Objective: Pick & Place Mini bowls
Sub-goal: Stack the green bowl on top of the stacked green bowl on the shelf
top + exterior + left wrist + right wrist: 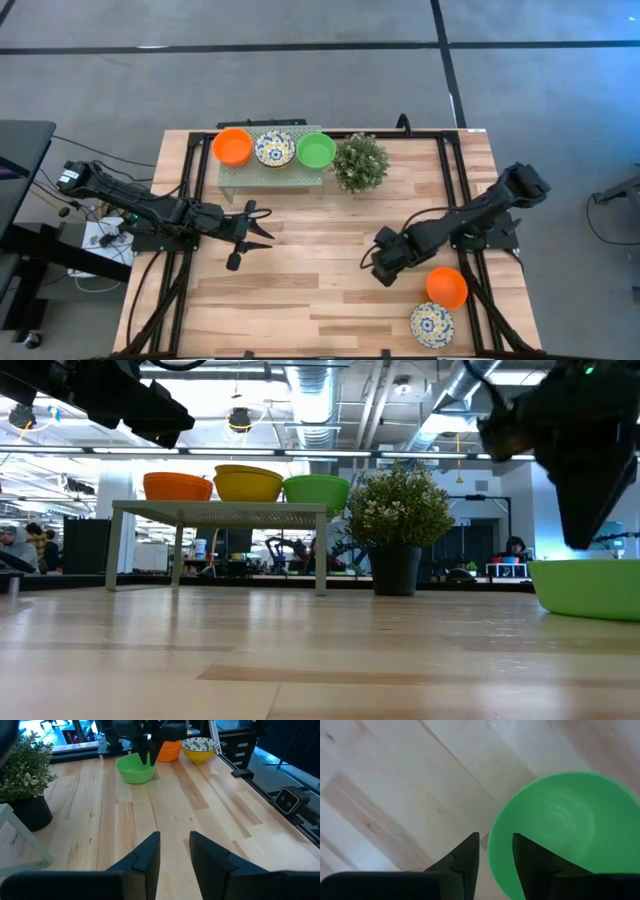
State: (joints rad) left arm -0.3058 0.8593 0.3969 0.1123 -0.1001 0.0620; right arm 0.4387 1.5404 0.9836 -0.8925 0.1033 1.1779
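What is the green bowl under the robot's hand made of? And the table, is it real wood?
The green bowl looks like smooth plastic or glazed ceramic: one flat bright colour with a soft sheen and faint rings inside. I cannot tell which. The table looks like real wood: pale planks with grain lines and darker streaks, joined in strips, with a light satin finish.

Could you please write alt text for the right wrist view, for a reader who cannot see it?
Looking straight down past the right gripper, whose two dark fingers stand slightly apart, one over the near rim of an empty bright green mini bowl. The bowl sits on the pale wooden table.
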